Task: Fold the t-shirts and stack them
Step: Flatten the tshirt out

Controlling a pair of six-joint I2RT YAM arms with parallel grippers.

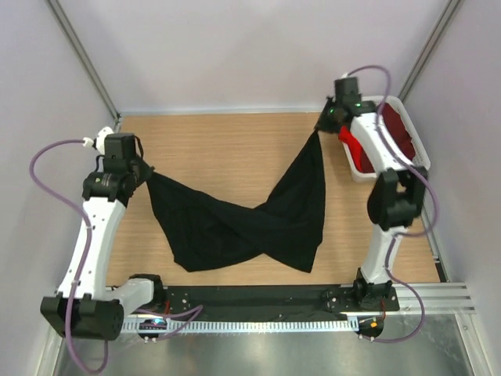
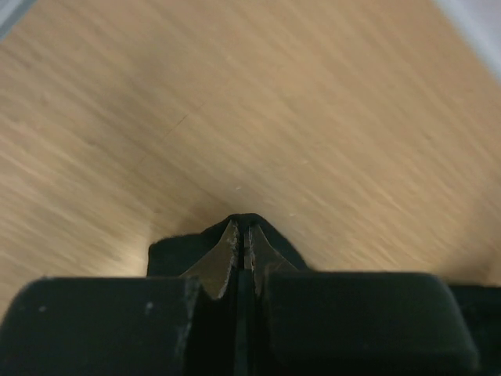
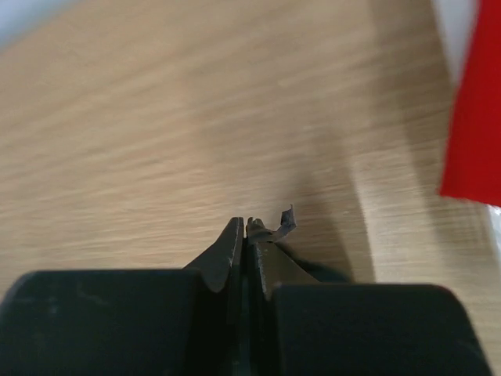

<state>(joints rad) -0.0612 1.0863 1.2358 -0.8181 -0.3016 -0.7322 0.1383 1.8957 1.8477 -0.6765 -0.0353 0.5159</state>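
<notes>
Crosswise, the twisted black t-shirt (image 1: 235,227) stretches left to right.

My left arm rises along the left side, wrist turned inward, and my left gripper (image 1: 147,177) is clamped tight on an edge of the black t-shirt (image 1: 235,227). My right arm stretches far forward, and my right gripper (image 1: 323,125) pinches another corner, jaws closed.

Large plain black cloth t-shirt (image 1: 250,223): one
Bright red cloth shirt (image 1: 354,147): one
Dark maroon cloth shirt (image 1: 395,129): one
White plastic bin (image 1: 418,141): one
White-and-black robot arms (image 1: 94,235): two
</notes>
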